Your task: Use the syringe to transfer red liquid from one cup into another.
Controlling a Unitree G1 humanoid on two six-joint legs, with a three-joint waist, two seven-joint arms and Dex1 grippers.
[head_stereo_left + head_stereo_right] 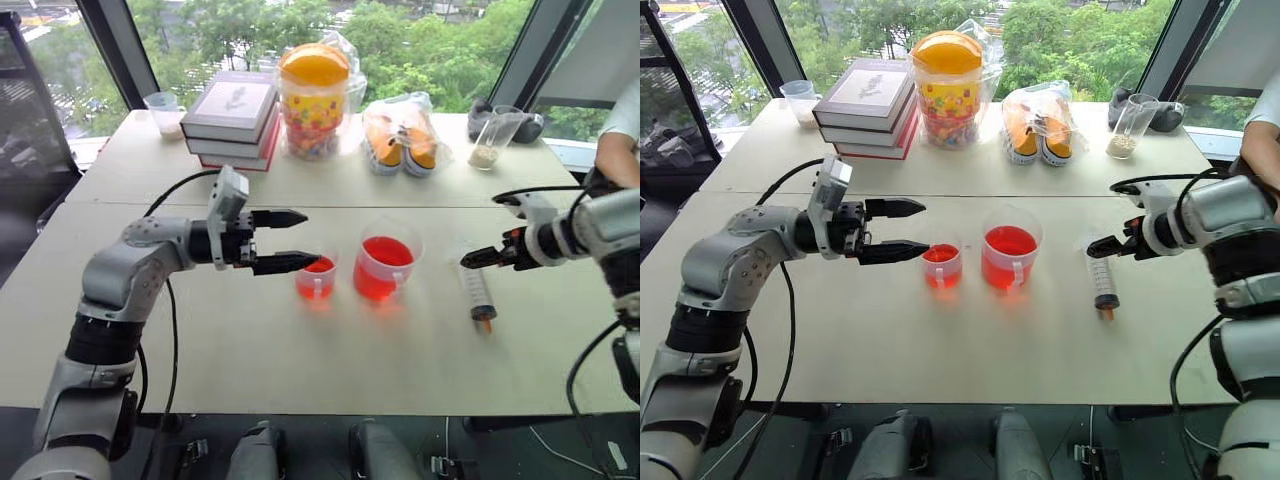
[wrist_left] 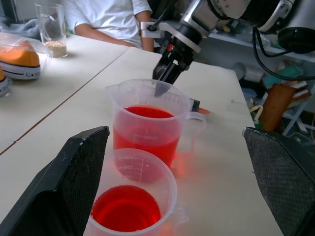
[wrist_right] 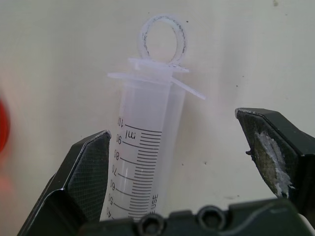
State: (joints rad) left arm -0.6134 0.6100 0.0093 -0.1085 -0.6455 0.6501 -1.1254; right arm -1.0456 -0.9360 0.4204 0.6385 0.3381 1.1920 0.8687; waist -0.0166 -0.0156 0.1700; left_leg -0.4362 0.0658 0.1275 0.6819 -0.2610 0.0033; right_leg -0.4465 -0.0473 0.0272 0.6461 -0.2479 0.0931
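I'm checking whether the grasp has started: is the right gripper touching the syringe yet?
Cannot tell. In the right wrist view the open right gripper straddles the syringe, whose barrel seems to run right against one finger, with no clear gap or contact.

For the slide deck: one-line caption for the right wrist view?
Open right gripper poised over the syringe lying flat on the table, plunger ring beyond its fingers.
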